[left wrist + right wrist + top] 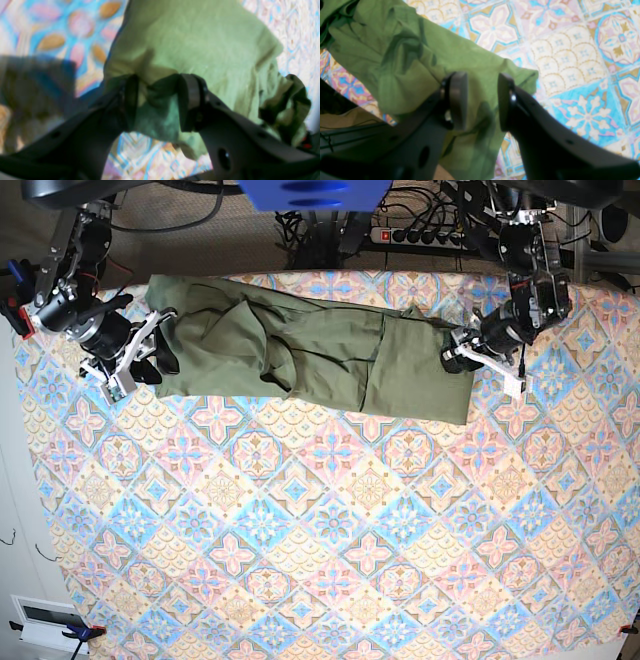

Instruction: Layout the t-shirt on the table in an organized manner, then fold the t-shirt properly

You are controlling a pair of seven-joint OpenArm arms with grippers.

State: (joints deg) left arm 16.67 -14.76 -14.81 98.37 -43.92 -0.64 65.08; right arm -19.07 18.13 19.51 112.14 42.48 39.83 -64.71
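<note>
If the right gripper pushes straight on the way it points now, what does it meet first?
Most likely the t-shirt itself: the right gripper has olive cloth lying between and just ahead of its parted fingers. Beyond that end of the shirt lies only the table cloth. How far above the fabric the fingers are is unclear.

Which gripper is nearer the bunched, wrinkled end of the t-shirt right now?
Right. The right gripper sits at the crumpled end of the t-shirt, jaws straddling cloth. The left gripper is at the opposite, flatter end, pinching fabric.
</note>
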